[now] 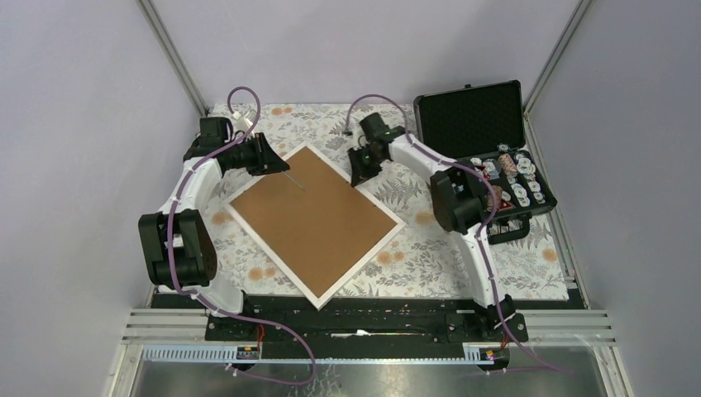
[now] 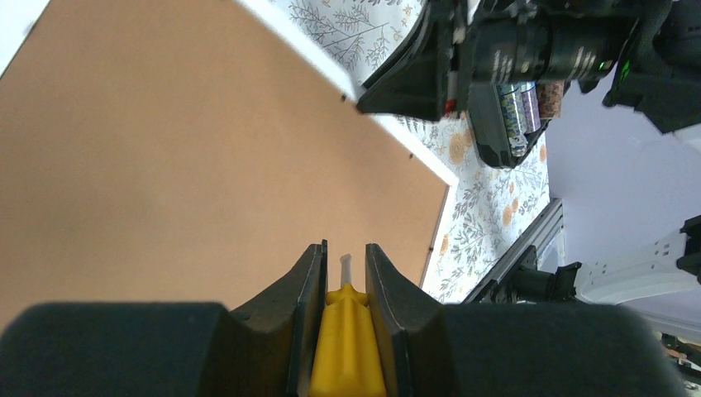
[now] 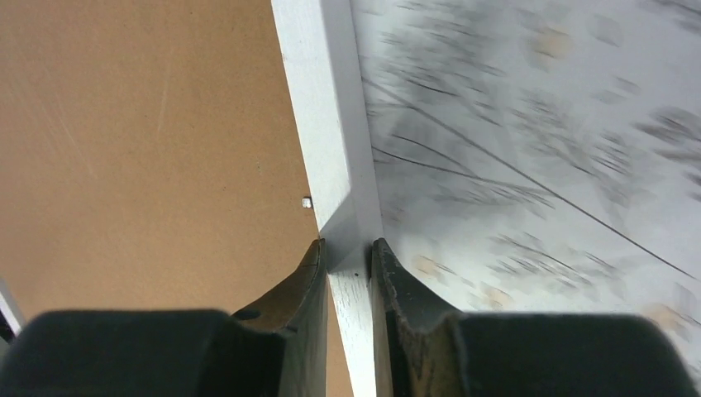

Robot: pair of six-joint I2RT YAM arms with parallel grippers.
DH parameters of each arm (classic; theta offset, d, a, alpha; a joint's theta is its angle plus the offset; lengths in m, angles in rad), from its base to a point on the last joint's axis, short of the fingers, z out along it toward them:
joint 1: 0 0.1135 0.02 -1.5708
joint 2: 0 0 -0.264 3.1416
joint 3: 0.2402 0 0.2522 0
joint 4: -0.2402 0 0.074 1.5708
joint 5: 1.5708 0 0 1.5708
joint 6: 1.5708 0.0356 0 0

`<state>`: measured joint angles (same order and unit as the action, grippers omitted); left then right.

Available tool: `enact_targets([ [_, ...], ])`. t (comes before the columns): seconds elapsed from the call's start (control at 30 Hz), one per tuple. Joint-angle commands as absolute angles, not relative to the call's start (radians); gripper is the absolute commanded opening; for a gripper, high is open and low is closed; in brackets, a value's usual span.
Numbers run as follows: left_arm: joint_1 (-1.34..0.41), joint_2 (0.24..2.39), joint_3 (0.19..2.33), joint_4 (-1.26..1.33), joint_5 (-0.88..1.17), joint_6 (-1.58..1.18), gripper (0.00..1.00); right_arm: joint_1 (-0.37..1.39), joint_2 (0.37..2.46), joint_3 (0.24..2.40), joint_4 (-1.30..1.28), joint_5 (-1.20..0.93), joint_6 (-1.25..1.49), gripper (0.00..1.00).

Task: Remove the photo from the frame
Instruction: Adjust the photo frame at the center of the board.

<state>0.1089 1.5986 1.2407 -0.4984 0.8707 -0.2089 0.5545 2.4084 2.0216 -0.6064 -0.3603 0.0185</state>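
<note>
I am reaching both arms toward the frame. My left arm is bending in from the frame's left side. My left gripper is hanging over the frame's far left corner, jaws pinching a yellow-handled tool. My right arm is stretching across from the frame's right side. My right gripper is pointing down at its far right edge, fingers clamping the white border.
</note>
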Motion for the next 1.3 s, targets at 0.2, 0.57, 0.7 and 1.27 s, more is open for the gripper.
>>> enact_targets([
  [0.2, 0.116, 1.636, 1.302, -0.469, 0.879, -0.213, 0.0, 0.364, 2.26, 1.699, -0.627, -0.36, 0.251, 0.04],
  [0.57, 0.118, 1.632, 1.277, -0.486, 0.876, -0.211, 0.0, 0.48, 2.13, 1.508, -0.504, -0.581, 0.328, 0.39],
  [0.7, 0.118, 1.627, 1.237, -0.448, 0.904, -0.253, 0.0, 0.485, 2.122, 1.475, -0.53, -0.639, 0.277, 0.43],
  [1.27, 0.005, 1.561, 1.045, -0.22, 0.967, -0.5, 0.0, 0.617, 1.94, 1.686, -0.377, -0.763, -0.14, 0.87],
])
